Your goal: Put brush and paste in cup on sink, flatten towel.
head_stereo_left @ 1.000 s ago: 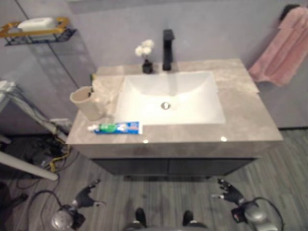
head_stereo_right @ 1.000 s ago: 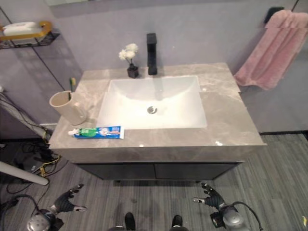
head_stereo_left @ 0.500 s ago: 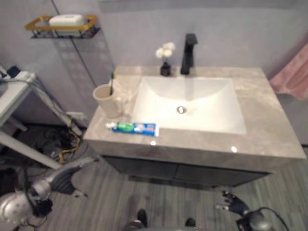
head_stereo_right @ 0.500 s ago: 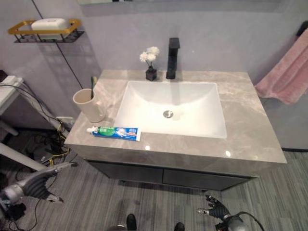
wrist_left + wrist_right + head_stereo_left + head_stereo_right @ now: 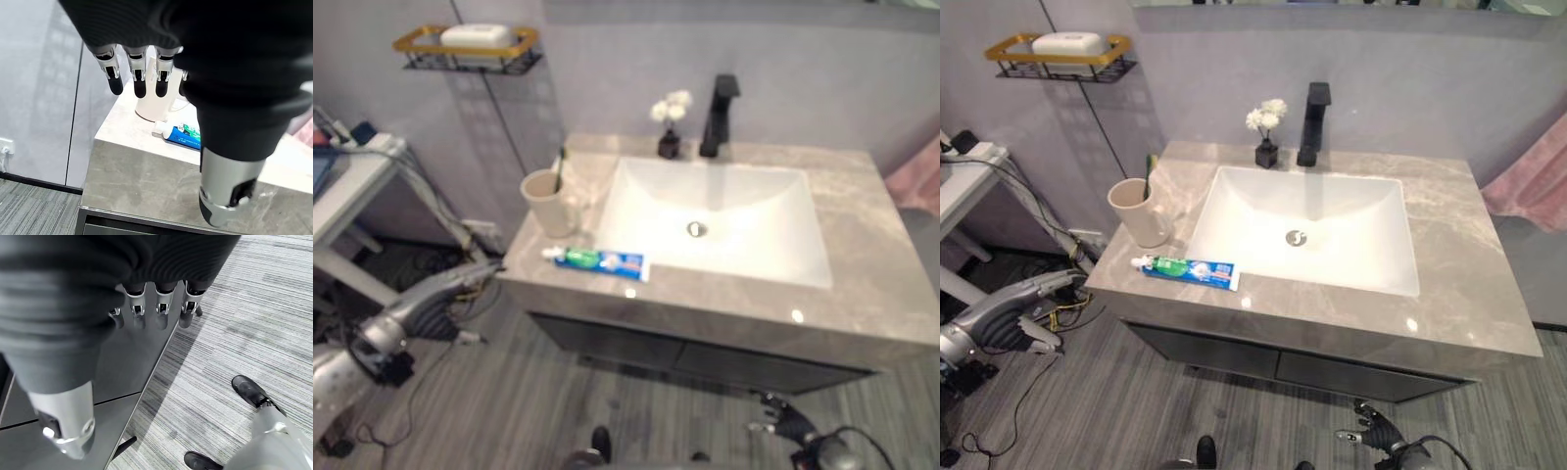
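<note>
The cup (image 5: pixel 1137 211) stood left of the sink (image 5: pixel 1307 230), the brush (image 5: pixel 1149 172) upright inside it. The paste (image 5: pixel 1187 269) lay just in front of the cup. The towel (image 5: pixel 1536 186) hung right of the sink. The left hand (image 5: pixel 1026 305) hovered left of the counter, fingers relaxed and empty; the right hand (image 5: pixel 1374 432) hung low before the cabinet (image 5: pixel 1263 362), likewise released

A beige cup (image 5: pixel 1140 211) stood upright on the grey counter (image 5: pixel 1449 294) left of the white sink (image 5: pixel 1317 230), a green-handled brush (image 5: pixel 1148 168) already in it. The paste (image 5: pixel 1187 269) tube, green and blue, lay flat just before the cup. A pink towel (image 5: pixel 1538 186) hung at right.
</note>
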Robot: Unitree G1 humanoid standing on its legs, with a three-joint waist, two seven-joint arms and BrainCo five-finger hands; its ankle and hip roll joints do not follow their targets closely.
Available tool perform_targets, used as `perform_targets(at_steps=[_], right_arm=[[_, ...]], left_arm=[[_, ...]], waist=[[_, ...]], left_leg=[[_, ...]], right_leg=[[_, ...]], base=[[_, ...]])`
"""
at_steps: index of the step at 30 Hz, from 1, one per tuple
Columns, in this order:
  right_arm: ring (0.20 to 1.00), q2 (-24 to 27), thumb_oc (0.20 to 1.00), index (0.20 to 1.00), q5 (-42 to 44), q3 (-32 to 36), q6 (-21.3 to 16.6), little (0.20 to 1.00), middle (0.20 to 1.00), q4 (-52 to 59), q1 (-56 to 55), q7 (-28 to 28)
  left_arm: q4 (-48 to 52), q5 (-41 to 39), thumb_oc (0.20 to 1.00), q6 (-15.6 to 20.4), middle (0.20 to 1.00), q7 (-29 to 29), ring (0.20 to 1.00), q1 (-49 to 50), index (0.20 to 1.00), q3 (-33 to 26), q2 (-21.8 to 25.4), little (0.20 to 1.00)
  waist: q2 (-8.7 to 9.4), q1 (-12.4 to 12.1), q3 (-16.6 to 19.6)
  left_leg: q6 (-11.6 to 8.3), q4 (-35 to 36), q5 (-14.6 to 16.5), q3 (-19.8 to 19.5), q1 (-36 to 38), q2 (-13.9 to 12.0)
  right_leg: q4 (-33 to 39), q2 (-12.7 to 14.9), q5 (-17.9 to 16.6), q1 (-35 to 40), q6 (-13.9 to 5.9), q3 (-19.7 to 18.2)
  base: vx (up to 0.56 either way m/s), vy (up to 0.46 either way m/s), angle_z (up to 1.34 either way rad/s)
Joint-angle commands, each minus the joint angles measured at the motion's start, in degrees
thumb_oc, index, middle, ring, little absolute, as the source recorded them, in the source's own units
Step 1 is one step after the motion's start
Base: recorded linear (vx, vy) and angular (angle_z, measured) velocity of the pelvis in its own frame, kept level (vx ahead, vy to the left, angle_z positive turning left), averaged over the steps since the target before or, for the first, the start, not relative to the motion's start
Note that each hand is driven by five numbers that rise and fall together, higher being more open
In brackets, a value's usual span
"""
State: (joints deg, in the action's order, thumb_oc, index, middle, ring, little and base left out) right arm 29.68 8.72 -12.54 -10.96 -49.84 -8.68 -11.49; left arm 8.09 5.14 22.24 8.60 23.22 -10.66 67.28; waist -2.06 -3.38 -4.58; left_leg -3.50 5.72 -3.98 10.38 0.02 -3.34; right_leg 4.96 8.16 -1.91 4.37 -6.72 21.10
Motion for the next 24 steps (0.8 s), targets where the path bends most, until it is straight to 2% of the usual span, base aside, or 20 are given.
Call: perform_targets(at_steps=[1,10,13,24], right_arm=[[1.000,0.9,1.000,1.000,-1.4,-0.7,-1.2,1.000,1.000,2.5,1.7,-0.6],[1.000,1.2,1.000,1.000,-2.0,-0.1,-0.6,1.000,1.000,3.1,1.3,-1.1],[1.000,1.3,1.000,1.000,-1.8,0.0,-0.2,1.000,1.000,2.5,1.2,-1.6],[1.000,2.2,1.000,1.000,-1.4,1.5,-0.1,1.000,1.000,4.6,1.1,-1.4]], left_arm=[[-2.8,1.8,1.000,1.5,1.000,-3.9,1.000,-6.3,1.000,-1.1,2.8,1.000],[-3.6,-3.8,1.000,0.3,1.000,-2.2,1.000,-8.7,1.000,-0.1,1.0,1.000],[-5.3,-6.6,1.000,-0.6,1.000,-1.1,1.000,-10.3,1.000,1.5,-0.3,1.000],[-10.3,-4.8,1.000,-1.8,1.000,-1.1,1.000,-14.4,1.000,5.4,-2.2,1.000]], waist=[[1.60,1.3,-0.9],[0.77,2.4,-0.5],[0.69,2.7,-0.5],[0.72,3.9,-0.8]], left_leg=[[-0.13,-0.7,3.5,1.0,1.3,-0.5],[0.82,-0.7,4.9,4.2,1.0,0.1],[0.88,-0.7,4.9,4.5,0.8,0.1],[0.90,-0.7,5.2,5.0,0.2,0.0]], right_leg=[[0.0,2.8,-5.3,-0.1,-3.28,-4.4],[0.0,3.3,-6.9,-3.7,-3.82,-9.1],[0.0,3.3,-7.0,-4.2,-3.83,-9.4],[0.0,3.2,-6.7,-5.5,-3.80,-10.2]], base=[[0.05,0.055,-0.24],[0.04,0.052,-0.34],[0.04,0.020,-0.23],[0.02,0.006,-0.03]])
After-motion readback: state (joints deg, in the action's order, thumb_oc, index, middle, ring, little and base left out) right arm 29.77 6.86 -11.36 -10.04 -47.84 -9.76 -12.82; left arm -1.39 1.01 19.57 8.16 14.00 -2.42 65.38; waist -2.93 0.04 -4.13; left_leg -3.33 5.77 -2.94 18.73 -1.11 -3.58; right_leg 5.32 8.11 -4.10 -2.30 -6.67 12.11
